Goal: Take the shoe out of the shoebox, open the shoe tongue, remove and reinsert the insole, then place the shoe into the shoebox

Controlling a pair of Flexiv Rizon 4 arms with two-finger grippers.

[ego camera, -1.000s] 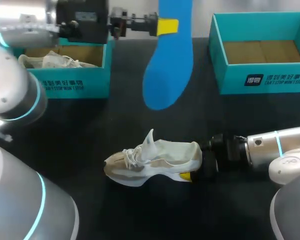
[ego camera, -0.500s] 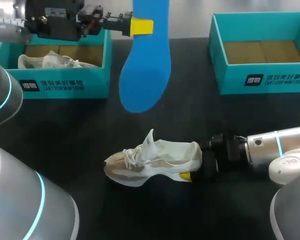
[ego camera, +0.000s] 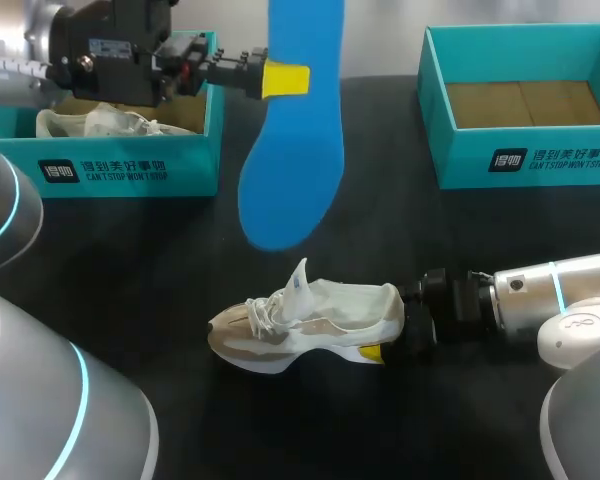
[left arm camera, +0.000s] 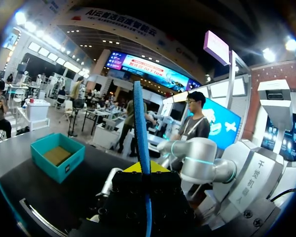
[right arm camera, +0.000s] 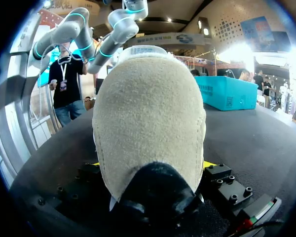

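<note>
Head view: insole out and held aloft, shoe upright mid-desk, so the job looks roughly half done.

The left gripper [ego camera: 285,78] is clamped on the blue insole [ego camera: 280,170], which hangs toe-down above the desk [ego camera: 130,270], over the gap between the two boxes. The shoe [ego camera: 310,325] lies near the middle of the desk, toe toward the left. Its tongue [ego camera: 298,285] is pulled up and its heel is pinched between the right gripper's [ego camera: 388,338] fingers. Taking the shoe out, opening the tongue and removing the insole appear finished. Left to do are sliding the insole back in and boxing the shoe. The empty box [ego camera: 525,165] sits at the far right corner. The box [ego camera: 120,172] at the far left corner already holds another shoe [ego camera: 100,122].
</note>
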